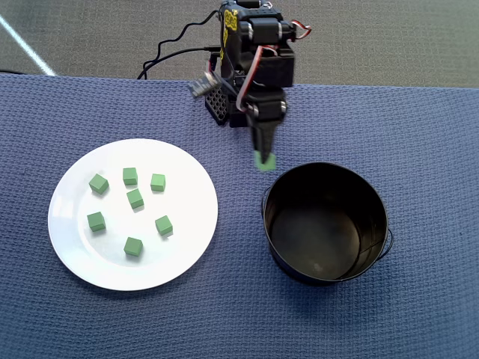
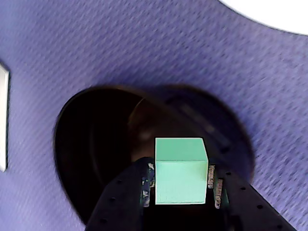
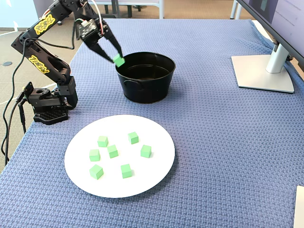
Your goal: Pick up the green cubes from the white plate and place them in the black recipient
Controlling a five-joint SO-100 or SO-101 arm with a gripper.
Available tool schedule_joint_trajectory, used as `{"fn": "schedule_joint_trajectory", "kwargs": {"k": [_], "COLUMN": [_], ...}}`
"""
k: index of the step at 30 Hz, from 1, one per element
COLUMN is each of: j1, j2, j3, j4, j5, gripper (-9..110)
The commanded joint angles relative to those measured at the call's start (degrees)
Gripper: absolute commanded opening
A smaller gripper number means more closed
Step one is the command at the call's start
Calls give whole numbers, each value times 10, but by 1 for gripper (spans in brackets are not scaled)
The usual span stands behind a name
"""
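**Cube held at the pot's rim**

In the fixed view, seven green cubes point(image 3: 112, 151) lie nearest on the white plate point(image 3: 156, 175). Farther, the gripper point(image 3: 118, 60) clamps an eighth cube point(image 3: 118, 60) at the black recipient's point(image 3: 147, 90) left rim; it should carry farther over the opening before releasing.
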Motion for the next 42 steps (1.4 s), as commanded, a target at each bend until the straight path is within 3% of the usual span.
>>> {"fn": "schedule_joint_trajectory", "kwargs": {"k": [1, 14, 15, 18, 23, 29, 33, 39, 42], "j1": [-60, -173, -173, -172, -148, -67, 48, 228, 280], "j2": [-69, -386, -394, -377, -310, -220, -229, -295, -334], "j3": [-54, -287, -287, -251, -207, -217, -257, -229, -195], "j4": [-53, -64, -65, -76, -81, 0, 58, 13, -24], "j5": [42, 95, 92, 77, 62, 14, -25, -77, -153], "gripper": [0, 0, 2, 26, 34, 25, 19, 15, 15]}}
